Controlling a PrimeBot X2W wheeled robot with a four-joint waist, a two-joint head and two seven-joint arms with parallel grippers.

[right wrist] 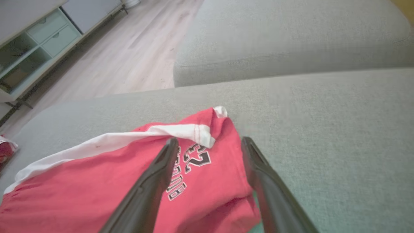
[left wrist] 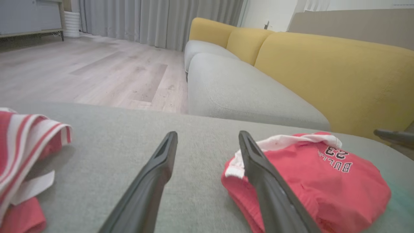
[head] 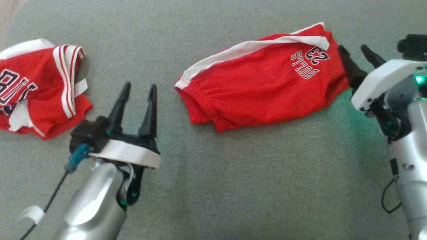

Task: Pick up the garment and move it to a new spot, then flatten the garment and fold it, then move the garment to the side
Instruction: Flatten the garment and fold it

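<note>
Head view: shows red mesh shorts with white side stripe [head: 260, 86] lying on grey woven upholstery [head: 233, 186], left gripper [head: 140, 86] short of the waistband [head: 200, 103], right gripper [head: 352, 48] just beside the printed end, both spread, empty, likely before a grasp by the right one alone. Crops red-and-white jersey [head: 36, 90] at left edge.
Left wrist view: hides waistband behind one finger [left wrist: 268, 187].
Right wrist view: leaves cloth contact unclear.

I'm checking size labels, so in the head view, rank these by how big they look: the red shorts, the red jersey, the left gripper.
1. red shorts
2. red jersey, though the picture's left edge cuts it off, so its full size is unsure
3. left gripper, smallest, though nearer the camera
</note>
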